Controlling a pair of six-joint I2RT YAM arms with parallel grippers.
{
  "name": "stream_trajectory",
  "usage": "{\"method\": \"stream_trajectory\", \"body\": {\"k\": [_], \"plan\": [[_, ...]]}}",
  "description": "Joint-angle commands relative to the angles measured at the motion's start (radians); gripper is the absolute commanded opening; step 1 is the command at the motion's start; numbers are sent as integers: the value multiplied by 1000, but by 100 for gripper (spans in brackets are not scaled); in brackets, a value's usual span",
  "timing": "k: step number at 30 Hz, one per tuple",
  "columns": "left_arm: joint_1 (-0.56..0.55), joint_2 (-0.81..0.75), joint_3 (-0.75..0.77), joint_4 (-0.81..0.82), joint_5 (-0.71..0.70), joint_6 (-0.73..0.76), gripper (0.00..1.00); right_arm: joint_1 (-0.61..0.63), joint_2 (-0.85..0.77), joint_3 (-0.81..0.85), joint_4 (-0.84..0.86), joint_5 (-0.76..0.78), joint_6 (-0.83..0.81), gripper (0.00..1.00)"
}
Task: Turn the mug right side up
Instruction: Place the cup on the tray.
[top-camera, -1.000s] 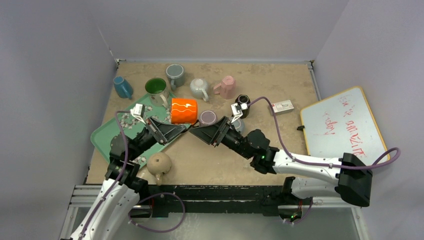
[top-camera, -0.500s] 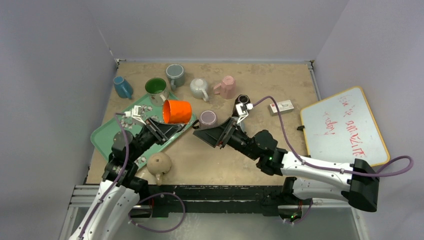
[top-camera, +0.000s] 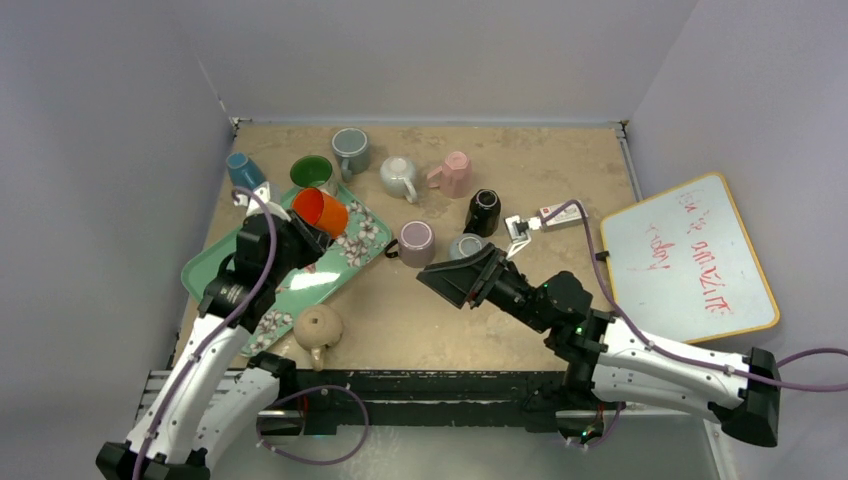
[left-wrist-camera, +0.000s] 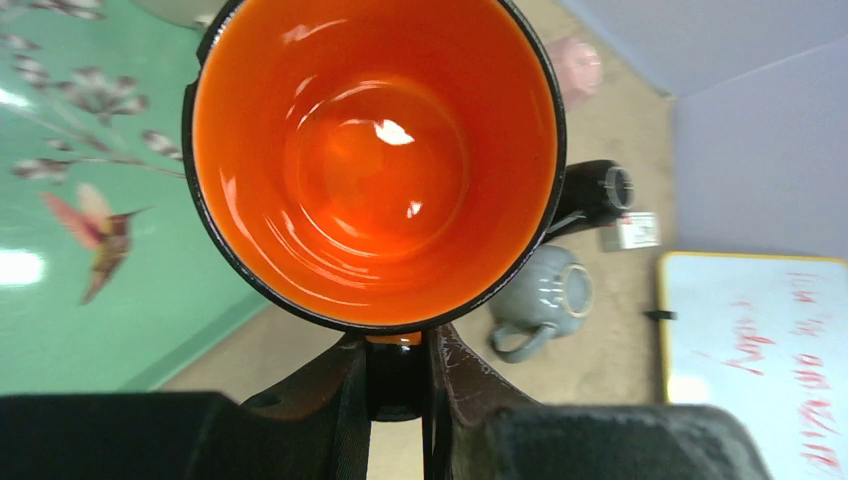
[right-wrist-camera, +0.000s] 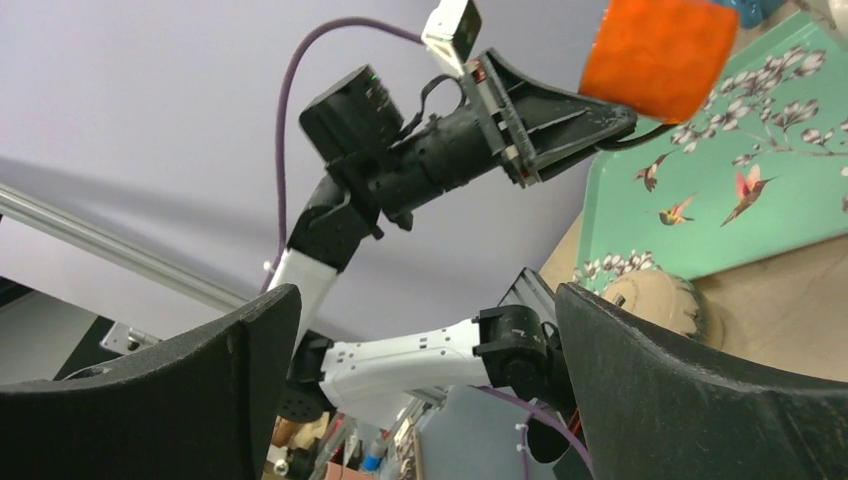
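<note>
Orange and glossy inside, the mug (left-wrist-camera: 375, 160) hung in the air on its side, with its mouth turned straight toward the left wrist camera and a thin black rim around the opening. The left tool (left-wrist-camera: 396, 372) was pinched narrowly on the mug's black handle, its two fingers almost together below the rim. From overhead the mug sat over the far corner of the green tray (top-camera: 215, 262), which was patterned with birds and blossoms. The right wrist view showed it lifted clear of that tray.

Just beyond the tray stood a green mug (top-camera: 312, 172), with a blue mug (top-camera: 243, 172) farther left near the wall. A grey mug (top-camera: 350, 150), a pale mug (top-camera: 400, 177) and a pink mug (top-camera: 452, 173) lay along the far part of the tabletop (top-camera: 560, 165). Nearer the middle were a black mug (top-camera: 483, 211), a mauve mug (top-camera: 414, 242) and a grey-blue mug (top-camera: 465, 246). A round beige pot (top-camera: 318, 327) rested beside the tray's near edge.

The right tool (top-camera: 428, 272) stood wide and held nothing. It hovered near the mauve and grey-blue mugs, well apart from the orange one, with its fingers pointing left. A small white box (top-camera: 560, 214) lay by the right edge, and a whiteboard (top-camera: 690, 255) with red writing sat beyond it.
</note>
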Motion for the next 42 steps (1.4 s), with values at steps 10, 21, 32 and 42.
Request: {"method": "stream_trajectory", "body": {"k": [10, 21, 32, 42], "plan": [[-7, 221, 15, 136, -196, 122, 0, -3, -193, 28, -218, 86, -108, 99], [-172, 397, 5, 230, -395, 157, 0, -3, -231, -7, -223, 105, -99, 99], [-188, 540, 2, 300, -440, 144, 0, -3, -228, 4, -252, 108, -101, 99], [-188, 657, -1, 414, -366, 132, 12, -3, -188, 17, -253, 107, -97, 99]]}}
